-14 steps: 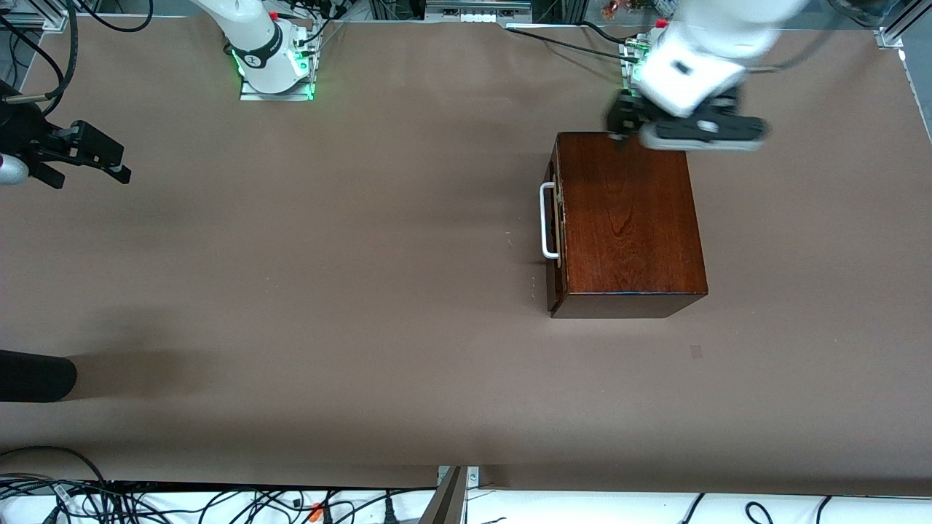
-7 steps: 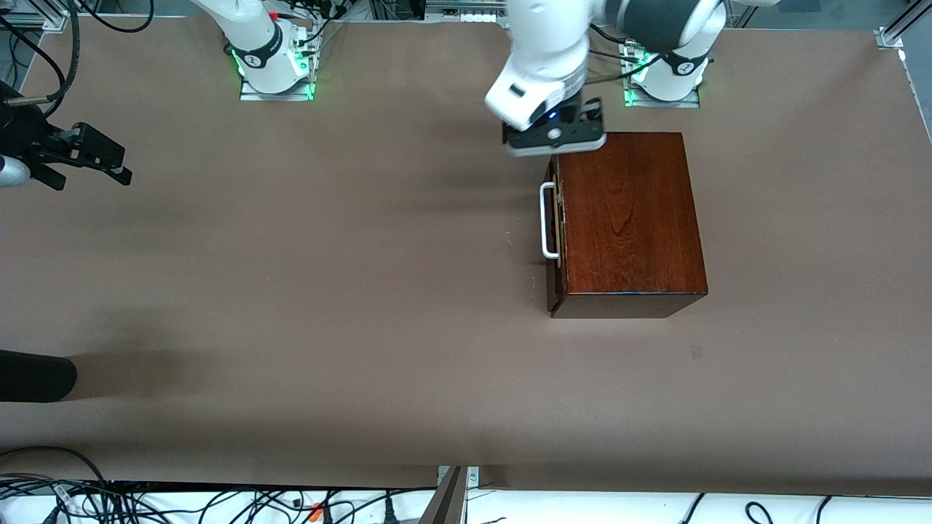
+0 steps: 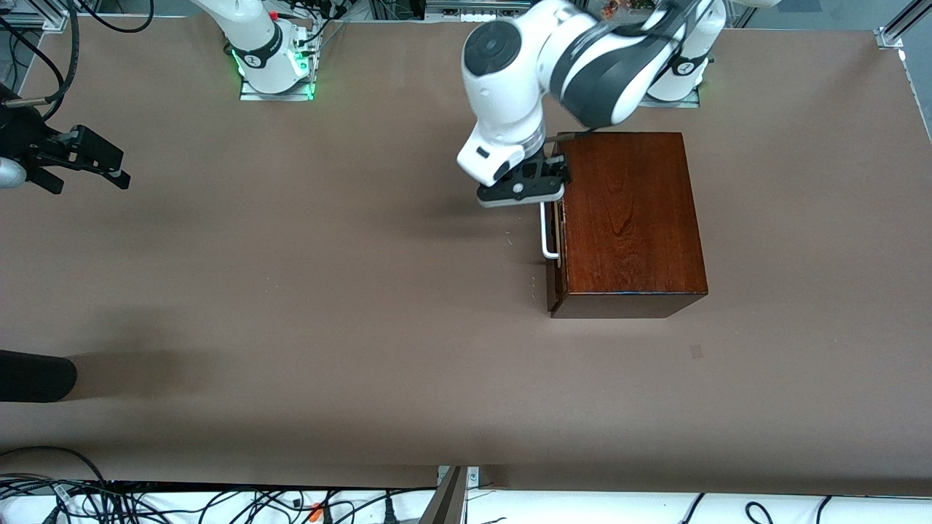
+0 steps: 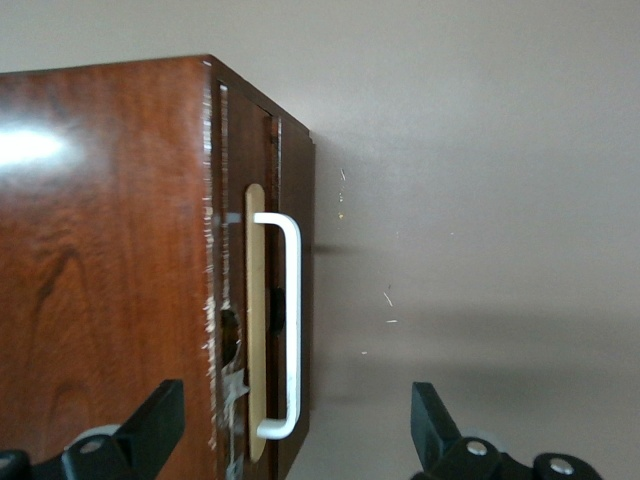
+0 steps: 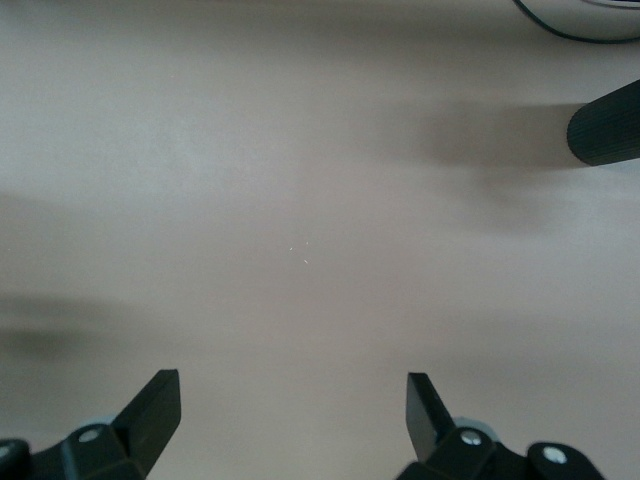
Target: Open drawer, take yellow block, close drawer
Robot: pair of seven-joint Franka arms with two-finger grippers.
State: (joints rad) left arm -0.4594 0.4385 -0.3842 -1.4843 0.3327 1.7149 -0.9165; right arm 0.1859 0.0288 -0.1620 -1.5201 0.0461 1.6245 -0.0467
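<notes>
The dark mahogany box (image 3: 630, 218) stands toward the left arm's end of the table. Its drawer (image 3: 555, 240) is pushed in, with the white bar handle (image 3: 545, 234) facing the right arm's end. The left gripper (image 3: 523, 191) hangs open over the handle's end farther from the front camera. In the left wrist view the handle (image 4: 291, 320) runs down between the spread fingertips of the gripper (image 4: 295, 430), beside the box top (image 4: 100, 280). The right gripper (image 3: 76, 156) waits open above bare table at the right arm's end, its fingertips (image 5: 155, 405) wide apart. The yellow block is hidden.
A black cylinder (image 3: 36, 375) pokes in at the right arm's end, nearer the front camera; it also shows in the right wrist view (image 5: 605, 135). Brown table covering (image 3: 328, 291) stretches between the box and the right gripper. Cables lie along the near edge (image 3: 182, 502).
The left arm swung from over the box's farther corner, across its edge, down to the handle's end. The right gripper barely shifted. The drawer stayed shut.
</notes>
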